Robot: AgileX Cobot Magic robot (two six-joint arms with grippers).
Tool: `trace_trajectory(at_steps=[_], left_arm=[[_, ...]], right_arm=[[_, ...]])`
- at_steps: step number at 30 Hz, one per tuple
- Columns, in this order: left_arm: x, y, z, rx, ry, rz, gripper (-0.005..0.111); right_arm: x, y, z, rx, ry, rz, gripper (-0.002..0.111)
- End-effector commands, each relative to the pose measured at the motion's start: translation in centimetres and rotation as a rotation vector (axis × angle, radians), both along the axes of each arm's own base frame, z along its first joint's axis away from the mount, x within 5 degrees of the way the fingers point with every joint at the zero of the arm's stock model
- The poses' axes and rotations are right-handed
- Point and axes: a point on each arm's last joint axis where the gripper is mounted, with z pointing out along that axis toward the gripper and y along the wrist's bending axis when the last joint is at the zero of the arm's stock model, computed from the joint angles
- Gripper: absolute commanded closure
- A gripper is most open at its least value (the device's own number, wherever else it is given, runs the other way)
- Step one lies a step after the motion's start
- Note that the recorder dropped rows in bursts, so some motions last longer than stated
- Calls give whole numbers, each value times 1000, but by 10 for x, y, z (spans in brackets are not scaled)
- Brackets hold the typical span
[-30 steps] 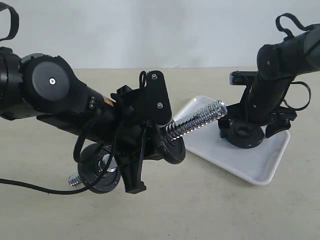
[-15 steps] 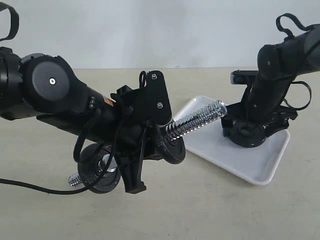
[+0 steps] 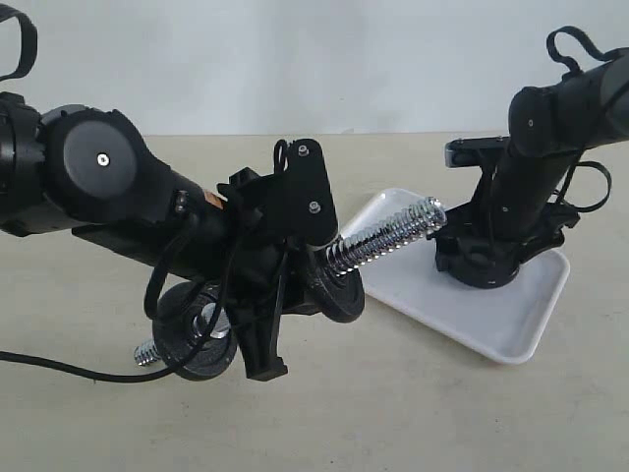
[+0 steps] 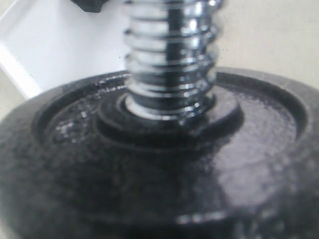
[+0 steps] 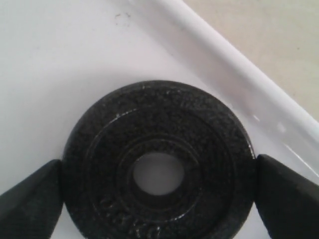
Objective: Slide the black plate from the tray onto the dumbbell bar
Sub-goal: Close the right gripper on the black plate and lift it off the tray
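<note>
The dumbbell bar (image 3: 388,236) is held off the table at a slant, its threaded chrome end (image 4: 169,59) pointing toward the tray (image 3: 413,295). My left gripper (image 3: 280,295) is shut on the bar's middle, between its two bolted discs (image 3: 339,290) (image 3: 192,339). In the left wrist view, the nearer fixed disc (image 4: 149,174) fills the frame and hides the jaws. The black plate (image 3: 479,267) lies in the white tray. My right gripper (image 5: 158,194) reaches down onto it. Both fingers (image 5: 30,199) press against opposite edges of the plate (image 5: 99,149).
The tray's raised rim (image 5: 239,64) runs close past the plate, with beige table beyond it. The bulky left arm (image 3: 108,187) covers the left half of the scene, with a black cable (image 3: 59,369) trailing on the table. A pale wall stands behind.
The right gripper's fingers have drawn in against the black plate, and the tray has stayed in place. The left arm and the bar have stayed still.
</note>
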Motion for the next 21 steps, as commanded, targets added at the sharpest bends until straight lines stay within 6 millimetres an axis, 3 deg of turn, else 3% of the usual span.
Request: trace_trajectory(at_steps=[1,11,16,21], left_arm=[[6,-1,30,-109,-85,72,102],[6,-1,30,-109,-85,72,102],[6,-1,30,-107,-87,70,102],[6,0,29,-102,-88,67,102]], right_arm=[[-7,-3,16,-24,-1,60,108],[-13,-5,65,-19,-109,108,108],[-16,-6,72,-19,-112,108,108],[-15,-20,71,78,-79,66,108]])
